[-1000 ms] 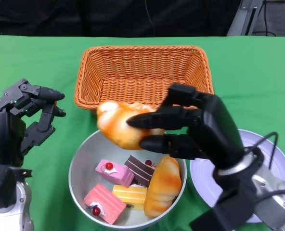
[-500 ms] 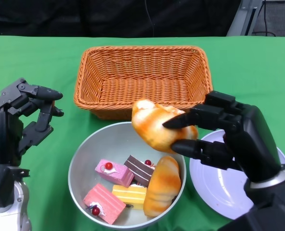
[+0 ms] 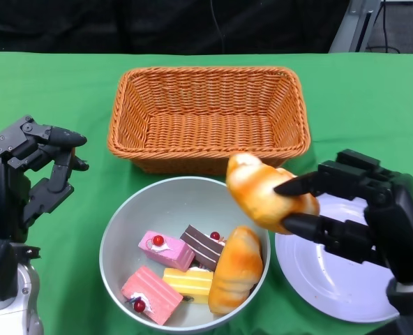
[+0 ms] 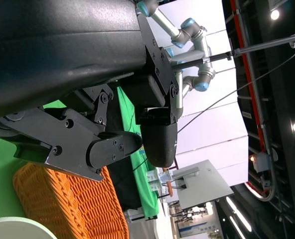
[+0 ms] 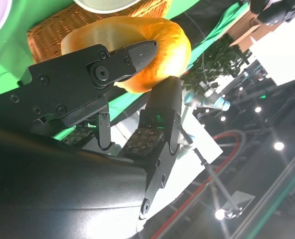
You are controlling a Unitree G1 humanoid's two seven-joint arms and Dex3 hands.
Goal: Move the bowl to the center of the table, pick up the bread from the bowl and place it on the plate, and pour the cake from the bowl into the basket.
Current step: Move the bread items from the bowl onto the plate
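black fingers (image 4: 112,149) left of orange basket (image 4: 63,206), holding nothing.

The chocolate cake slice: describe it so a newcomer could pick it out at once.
Start at the silver bowl in front of the wicker basket. Near the bowl's middle, the chocolate cake slice lies between the pink slice and the bread roll. It is the only dark brown piece, layered and topped with a red cherry.

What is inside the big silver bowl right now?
The bowl holds a bread roll and four cake slices: two pink, one chocolate, one yellow. Anything beneath them is covered. Another bread is outside, in the right hand.
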